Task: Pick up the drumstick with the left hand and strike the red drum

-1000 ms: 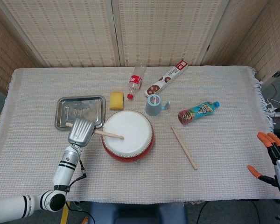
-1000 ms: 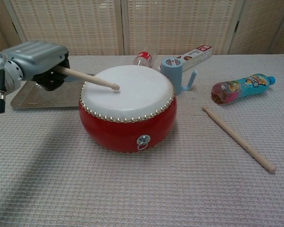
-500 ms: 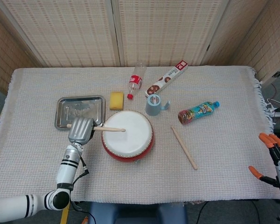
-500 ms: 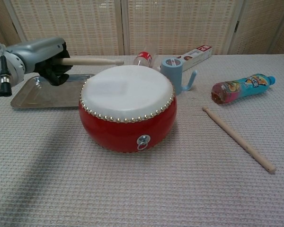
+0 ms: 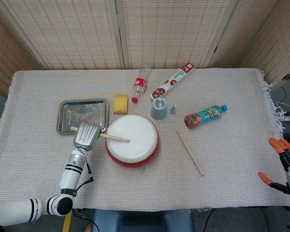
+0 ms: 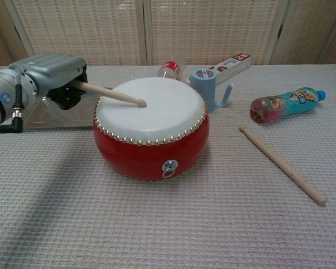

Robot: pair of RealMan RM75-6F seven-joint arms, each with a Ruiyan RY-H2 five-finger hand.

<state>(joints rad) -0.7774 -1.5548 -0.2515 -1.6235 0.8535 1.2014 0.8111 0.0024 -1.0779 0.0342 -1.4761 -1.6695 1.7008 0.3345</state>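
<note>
While the left hand (image 6: 55, 75) grips the drumstick (image 6: 109, 93) by its butt end, the stick's long axis runs out to that hand's right and slopes slightly down, its tip resting on the white skin of the red drum (image 6: 151, 126) just beside the hand. Behind the hand lies a metal tray (image 5: 83, 115). Far off at the table's right edge, the right hand (image 5: 286, 164) holds nothing, fingers spread

L hand (image 5: 85, 136) closed round drumstick (image 5: 114, 138), arm reaching fwd; R hand (image 5: 286, 164) raised, fingers apart, holding nothing.
</note>
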